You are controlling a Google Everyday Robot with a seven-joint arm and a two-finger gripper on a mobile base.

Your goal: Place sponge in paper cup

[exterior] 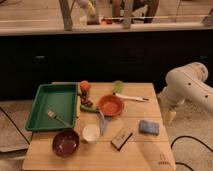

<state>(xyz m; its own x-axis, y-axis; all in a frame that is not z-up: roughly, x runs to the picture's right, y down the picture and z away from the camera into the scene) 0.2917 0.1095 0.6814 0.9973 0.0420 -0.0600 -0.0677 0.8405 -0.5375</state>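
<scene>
The blue sponge (148,127) lies flat on the wooden table (100,158), near its right edge. The white paper cup (91,133) stands upright near the table's front middle, well left of the sponge. My gripper (170,117) hangs on the white arm (187,85) just off the table's right edge. It points down, to the right of the sponge and slightly behind it, and is apart from it.
A black-and-pale block (121,137) lies between cup and sponge. A maroon bowl (66,142) sits left of the cup and an orange bowl (110,105) behind it. A green tray (35,107) holding a fork (57,117) fills the left. A dark counter runs behind the table.
</scene>
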